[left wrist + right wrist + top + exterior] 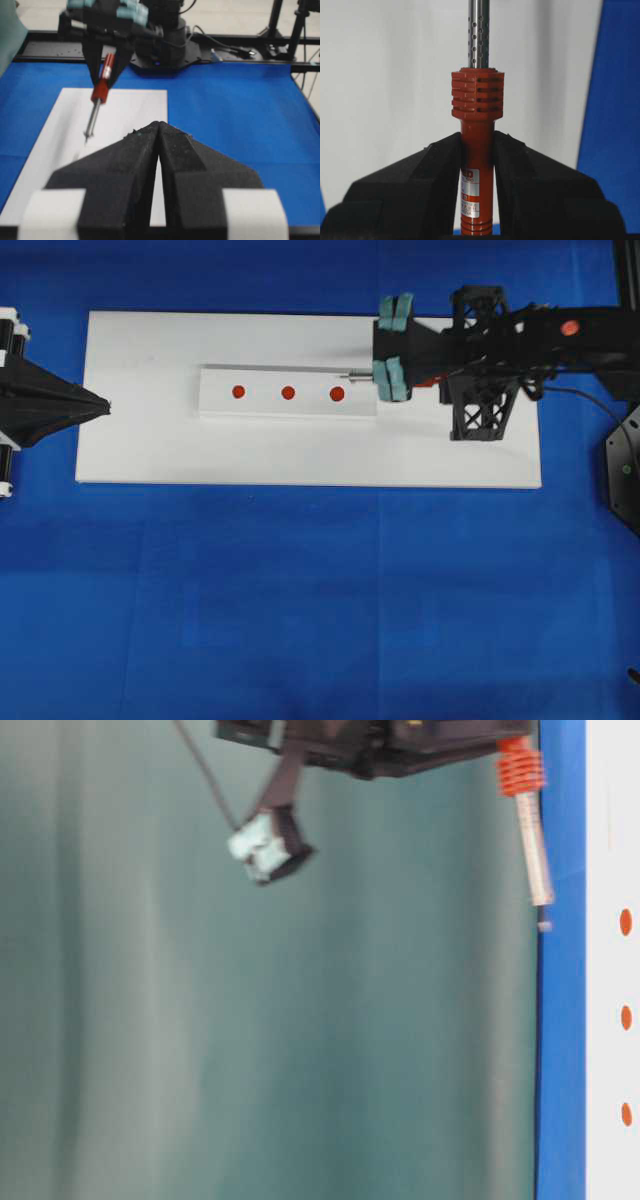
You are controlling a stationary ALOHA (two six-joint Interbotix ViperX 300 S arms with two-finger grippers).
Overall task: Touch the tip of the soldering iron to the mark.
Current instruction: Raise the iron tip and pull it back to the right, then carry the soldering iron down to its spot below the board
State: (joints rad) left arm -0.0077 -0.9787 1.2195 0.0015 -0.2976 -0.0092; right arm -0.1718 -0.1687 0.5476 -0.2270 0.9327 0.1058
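Overhead, the right gripper [392, 340] holds the soldering iron [358, 377] right of centre, its tip just right of the nearest red mark [337, 394] on the white strip [288, 392]. At frame left, the left gripper [100, 405] sits closed. The right wrist view shows black jaws clamping the red handle [477, 150].

In this sideways view, a black arm assembly [380, 745] fills the top edge against a blurred grey-green backdrop. From its right end hangs the soldering iron [527, 825], a slim tool with a red-orange ribbed collar and a silver metal shaft pointing down the frame; its fine tip ends near the blue strip [560, 1050]. Right of that strip lies a white surface [605, 1120] bearing three red-orange marks [625, 1017] in a column. A pale teal padded block on a black bracket [268, 847] hangs left of centre.
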